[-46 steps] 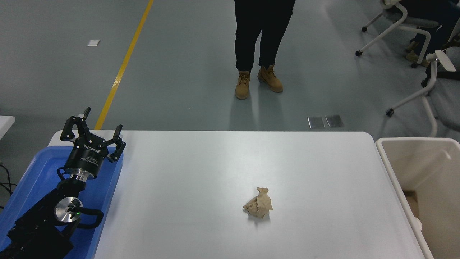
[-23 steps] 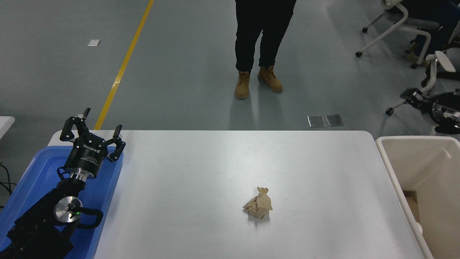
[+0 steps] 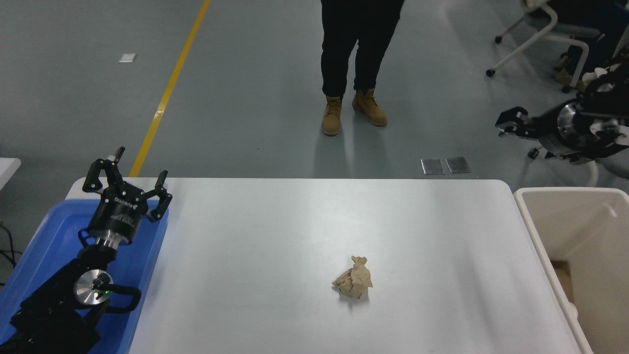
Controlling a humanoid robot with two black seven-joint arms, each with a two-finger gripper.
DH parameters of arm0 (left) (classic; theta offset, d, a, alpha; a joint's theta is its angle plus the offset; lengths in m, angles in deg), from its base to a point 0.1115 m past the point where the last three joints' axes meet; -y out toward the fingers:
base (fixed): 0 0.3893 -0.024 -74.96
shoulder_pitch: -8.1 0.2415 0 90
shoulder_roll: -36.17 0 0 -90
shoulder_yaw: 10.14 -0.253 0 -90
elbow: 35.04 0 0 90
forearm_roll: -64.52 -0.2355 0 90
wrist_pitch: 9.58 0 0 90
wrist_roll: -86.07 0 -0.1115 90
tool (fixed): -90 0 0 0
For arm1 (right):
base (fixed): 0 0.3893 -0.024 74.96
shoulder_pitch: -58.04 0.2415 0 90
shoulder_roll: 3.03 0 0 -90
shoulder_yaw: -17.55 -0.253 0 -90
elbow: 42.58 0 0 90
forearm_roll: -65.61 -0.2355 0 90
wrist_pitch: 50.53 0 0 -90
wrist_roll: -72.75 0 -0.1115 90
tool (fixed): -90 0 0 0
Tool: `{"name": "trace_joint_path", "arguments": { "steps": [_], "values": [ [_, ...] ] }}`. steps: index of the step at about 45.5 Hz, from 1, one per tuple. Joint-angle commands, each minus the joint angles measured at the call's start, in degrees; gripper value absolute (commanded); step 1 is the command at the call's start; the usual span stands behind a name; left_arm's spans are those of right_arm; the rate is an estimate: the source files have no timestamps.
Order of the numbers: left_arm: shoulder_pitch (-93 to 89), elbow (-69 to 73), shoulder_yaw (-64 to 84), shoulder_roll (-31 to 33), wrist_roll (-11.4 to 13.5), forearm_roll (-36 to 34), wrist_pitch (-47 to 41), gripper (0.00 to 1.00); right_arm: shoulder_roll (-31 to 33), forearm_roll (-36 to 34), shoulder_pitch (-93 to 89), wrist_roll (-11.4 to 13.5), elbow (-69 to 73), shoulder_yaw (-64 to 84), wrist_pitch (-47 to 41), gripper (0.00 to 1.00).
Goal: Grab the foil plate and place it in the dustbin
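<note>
The foil plate is out of view. The cream dustbin [image 3: 530,231] stands at the table's right end, and only part of its inside shows. My right gripper [image 3: 510,125] comes in from the right edge, held in the air beyond the table's far right corner, above and behind the dustbin. It holds nothing that I can see, and it is open. My left gripper [image 3: 128,178] is open and empty, parked over the blue tray at the lower left.
A crumpled tan paper wad [image 3: 355,284] lies on the white table [image 3: 295,221], right of centre near the front. A shallow blue tray [image 3: 51,231] lies at the left end. A person's legs and tan boots [image 3: 353,112] stand beyond the far edge. Office chairs stand at the top right.
My right arm has come into view from the right edge and moved left and up above the dustbin's far side. The left arm, the paper wad and the dustbin have not moved.
</note>
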Motion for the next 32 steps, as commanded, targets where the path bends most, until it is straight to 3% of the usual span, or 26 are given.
{"name": "trace_joint_path", "arguments": {
  "steps": [1, 32],
  "values": [
    [0.00, 0.01, 0.00, 0.01, 0.09, 0.01, -0.01, 0.98, 0.65, 0.29, 10.81, 0.07, 11.85, 3.66, -4.72, 1.00],
    [0.00, 0.01, 0.00, -0.08, 0.00, 0.01, -0.01, 0.98, 1.18, 0.11, 26.37, -0.02, 20.64, 5.07, -18.96, 1.00]
  ]
}}
